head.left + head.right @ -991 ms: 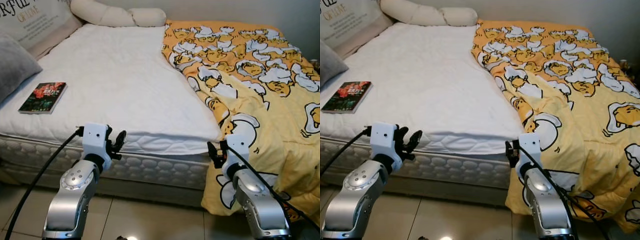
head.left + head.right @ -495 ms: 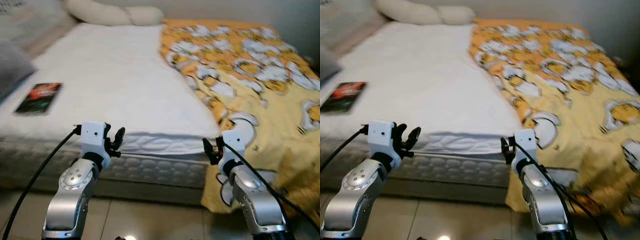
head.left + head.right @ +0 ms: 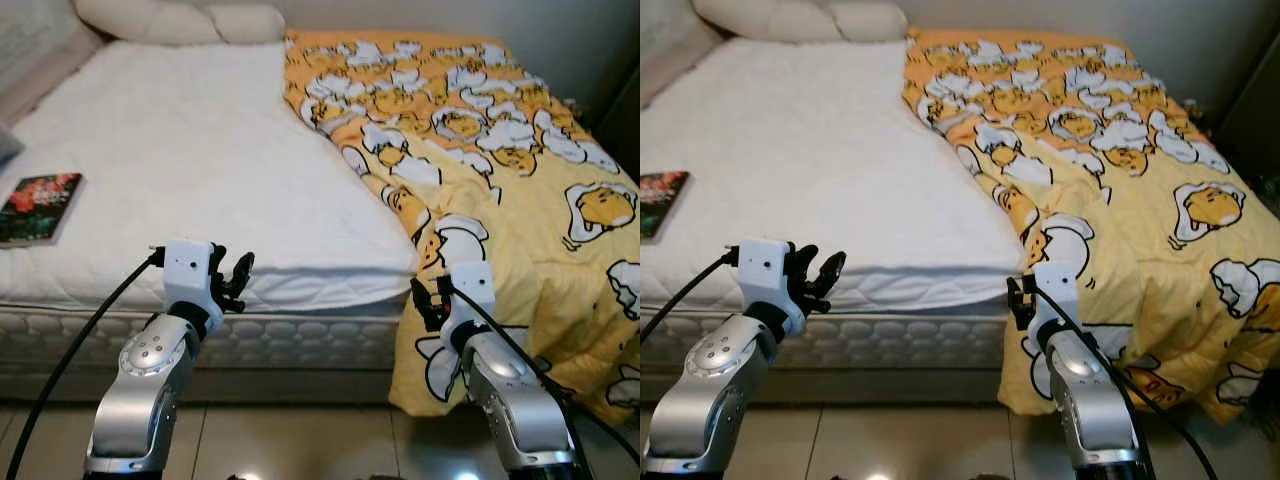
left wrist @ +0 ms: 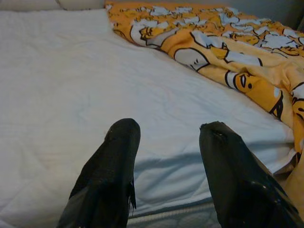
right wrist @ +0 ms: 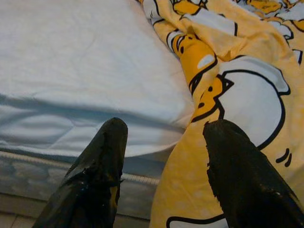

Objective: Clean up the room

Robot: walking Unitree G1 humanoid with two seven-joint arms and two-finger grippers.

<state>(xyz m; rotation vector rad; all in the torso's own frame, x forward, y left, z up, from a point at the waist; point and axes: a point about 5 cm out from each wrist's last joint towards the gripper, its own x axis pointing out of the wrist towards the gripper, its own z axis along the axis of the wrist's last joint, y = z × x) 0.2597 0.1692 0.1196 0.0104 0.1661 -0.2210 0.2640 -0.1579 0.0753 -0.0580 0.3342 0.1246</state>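
The yellow blanket (image 3: 500, 170), printed with white and orange cartoon figures, covers the right half of the bed (image 3: 180, 180) and hangs over the foot end down to the tiled floor (image 3: 300, 440); its inner edge runs diagonally from near the pillows toward the middle of the mattress's near edge. The left half of the bed is bare white sheet. A book (image 3: 38, 194) with a dark, red-flowered cover lies flat on the sheet near the left edge, well apart from the blanket. Two cream pillows (image 3: 180, 20) sit at the head of the bed. The left gripper (image 3: 232, 280) is held in front of the mattress edge, at about sheet level, with its two black fingers (image 4: 111, 161) spread apart and nothing between them; they touch neither sheet nor mattress. The right gripper (image 3: 428, 303) is held just beside the middle of the mattress's near edge where the blanket drops over, fingers (image 5: 240, 166) likewise apart and empty. In the right wrist view one finger points toward the white sheet and the other toward the hanging blanket; contact with the fabric cannot be confirmed.
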